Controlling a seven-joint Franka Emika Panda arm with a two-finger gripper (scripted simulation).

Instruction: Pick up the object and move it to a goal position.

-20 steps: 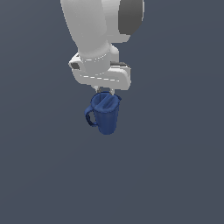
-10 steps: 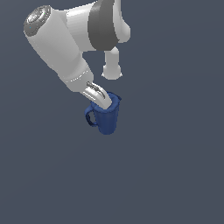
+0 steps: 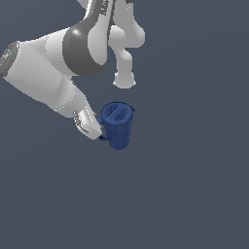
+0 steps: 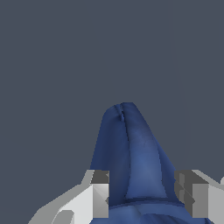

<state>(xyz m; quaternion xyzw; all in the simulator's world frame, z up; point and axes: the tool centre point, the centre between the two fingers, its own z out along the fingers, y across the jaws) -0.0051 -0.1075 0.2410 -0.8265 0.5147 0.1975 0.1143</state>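
The object, a dark blue pitcher [image 3: 117,125], sits upright with its spout toward the exterior view's right and its handle toward the exterior view's left. My gripper [image 3: 100,132] reaches it from the handle side, the white arm slanting down from the upper left. In the wrist view the pitcher [image 4: 131,148] fills the space between my two fingers [image 4: 100,192], and the gripper [image 4: 142,194] is open on its handle side. The fingers stand short of its body; whether they touch the handle I cannot tell.
Only a plain dark grey ground [image 3: 194,194] surrounds the pitcher. The arm's white links [image 3: 124,58] rise behind and above it.
The arm has swung from above the pitcher down to the exterior view's left, now coming at it sideways. The pitcher has stayed in the same spot.
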